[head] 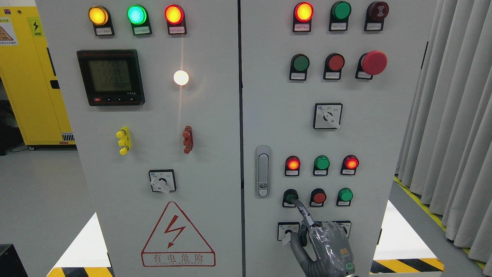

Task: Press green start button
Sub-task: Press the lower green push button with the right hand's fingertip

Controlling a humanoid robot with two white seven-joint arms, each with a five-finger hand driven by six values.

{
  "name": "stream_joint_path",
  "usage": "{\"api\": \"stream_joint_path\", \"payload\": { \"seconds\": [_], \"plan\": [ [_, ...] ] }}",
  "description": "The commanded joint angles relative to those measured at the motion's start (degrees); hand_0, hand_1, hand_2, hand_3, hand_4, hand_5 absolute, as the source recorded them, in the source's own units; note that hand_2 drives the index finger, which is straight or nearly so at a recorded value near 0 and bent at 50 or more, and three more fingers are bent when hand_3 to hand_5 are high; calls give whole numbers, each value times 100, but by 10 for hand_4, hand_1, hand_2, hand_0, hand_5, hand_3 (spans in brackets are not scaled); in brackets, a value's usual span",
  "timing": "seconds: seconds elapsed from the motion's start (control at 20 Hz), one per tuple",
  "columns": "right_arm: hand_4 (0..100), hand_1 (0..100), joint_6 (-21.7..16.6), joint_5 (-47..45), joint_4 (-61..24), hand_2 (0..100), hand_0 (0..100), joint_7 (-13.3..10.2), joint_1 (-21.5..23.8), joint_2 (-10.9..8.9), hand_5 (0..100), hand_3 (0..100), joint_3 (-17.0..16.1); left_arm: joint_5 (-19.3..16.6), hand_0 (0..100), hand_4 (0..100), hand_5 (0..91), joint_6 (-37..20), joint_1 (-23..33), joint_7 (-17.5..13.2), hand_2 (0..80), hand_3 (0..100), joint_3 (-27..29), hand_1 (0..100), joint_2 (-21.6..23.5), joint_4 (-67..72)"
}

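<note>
the right hand (324, 246) (other fingers curled) presses its index fingertip (295, 200) on the round green push button (290, 196); sliding sideways risks the neighbouring round red push button (318, 197).

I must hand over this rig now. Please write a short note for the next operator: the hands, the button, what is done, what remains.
Right hand: at the bottom of the right door, index finger extended, its tip on the green start button in the lowest button row, other fingers curled.
Left hand: not in view.
Done: finger has reached the button.
Left: whether the press has registered cannot be told; the red lamp above is lit. Confirm, then withdraw.
</note>
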Motion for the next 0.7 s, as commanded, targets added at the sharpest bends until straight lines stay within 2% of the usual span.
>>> {"api": "stream_joint_path", "payload": {
  "seconds": [0.0, 0.35, 0.65],
  "plan": [
    [978, 876, 11, -13, 55, 10, 812, 51, -16, -136, 1000, 879, -1, 0, 120, 0, 0, 2, -1, 2, 0, 0, 0, 556, 0, -4],
    [978, 877, -33, -13, -103, 13, 809, 7, 20, -136, 1000, 879, -18, 0, 120, 0, 0, 2, -1, 2, 0, 0, 0, 556, 0, -4],
    [978, 875, -68, -13, -569, 16, 810, -72, 142, -136, 1000, 877, -1, 0, 120, 0, 0, 2, -1, 2, 0, 0, 0, 556, 0, 4]
  ]
}}
